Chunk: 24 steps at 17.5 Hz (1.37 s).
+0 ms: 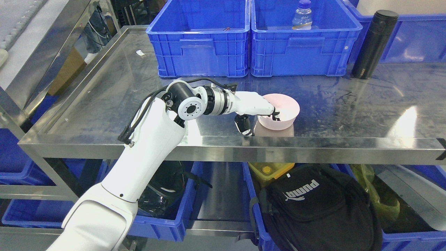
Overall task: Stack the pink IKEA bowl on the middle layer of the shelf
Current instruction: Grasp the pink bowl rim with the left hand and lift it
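A pink bowl (284, 111) stands on the steel shelf (115, 101), close to its front edge and right of the middle. My left hand (260, 115) reaches in from the lower left and sits at the bowl's left rim. Its fingers (275, 115) curl over the rim into the bowl while the thumb (245, 126) hangs down outside, near the shelf surface. The grip is not closed on the rim. My right arm does not show.
Two blue crates (198, 48) (299, 48) stand at the back of the shelf, one holding a water bottle (302, 15). A black flask (373, 43) stands at the back right. Below the shelf lie blue bins and a black bag (313, 205).
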Available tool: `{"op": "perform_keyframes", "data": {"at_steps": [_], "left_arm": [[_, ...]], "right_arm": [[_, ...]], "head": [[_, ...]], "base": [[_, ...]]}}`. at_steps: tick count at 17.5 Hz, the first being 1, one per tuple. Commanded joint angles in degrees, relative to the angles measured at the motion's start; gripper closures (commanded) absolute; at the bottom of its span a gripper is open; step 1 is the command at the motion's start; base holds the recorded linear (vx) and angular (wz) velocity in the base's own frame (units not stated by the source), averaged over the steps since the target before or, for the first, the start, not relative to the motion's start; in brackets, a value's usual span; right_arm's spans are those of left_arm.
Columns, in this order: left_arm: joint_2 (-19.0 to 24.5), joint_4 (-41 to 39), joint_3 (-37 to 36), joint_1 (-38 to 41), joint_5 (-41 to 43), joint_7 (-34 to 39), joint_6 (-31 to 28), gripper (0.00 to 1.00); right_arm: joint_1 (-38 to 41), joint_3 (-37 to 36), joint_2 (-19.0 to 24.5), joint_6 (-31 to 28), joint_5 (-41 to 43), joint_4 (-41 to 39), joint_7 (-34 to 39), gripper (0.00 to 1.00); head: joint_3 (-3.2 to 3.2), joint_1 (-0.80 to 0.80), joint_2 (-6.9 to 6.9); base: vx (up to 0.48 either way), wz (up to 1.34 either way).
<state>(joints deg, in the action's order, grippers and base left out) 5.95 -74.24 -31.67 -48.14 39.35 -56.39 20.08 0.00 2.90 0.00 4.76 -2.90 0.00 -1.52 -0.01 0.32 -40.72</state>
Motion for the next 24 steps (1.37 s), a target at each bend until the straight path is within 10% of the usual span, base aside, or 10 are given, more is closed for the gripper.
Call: {"op": "perform_keyframes", "data": {"at_steps": [1,6,24], "left_arm": [[-2.3,4.2,0.5,-0.1,0.6,-0.1,0.1,0.58],[-3.6,4.7,7.7,0.1,0.4,-1.2,5.1,1.0],[-4.9,-10.2,32.1,6.6,-17.5,-4.9,23.9,1.0]], "right_arm": [[1.2,0.0,-1.0,0.0,0.0,-1.0,0.0,0.0],[1.2,0.0,-1.0,0.0,0.0,-1.0,0.0,0.0],[1.2,0.0,-1.0,0.0,0.0,-1.0,0.0,0.0]], "head": [[0.0,0.0,0.0],[0.0,0.0,0.0],[0.0,0.0,0.0]], "base": [[0.0,0.0],[0.0,0.0],[0.0,0.0]]}}
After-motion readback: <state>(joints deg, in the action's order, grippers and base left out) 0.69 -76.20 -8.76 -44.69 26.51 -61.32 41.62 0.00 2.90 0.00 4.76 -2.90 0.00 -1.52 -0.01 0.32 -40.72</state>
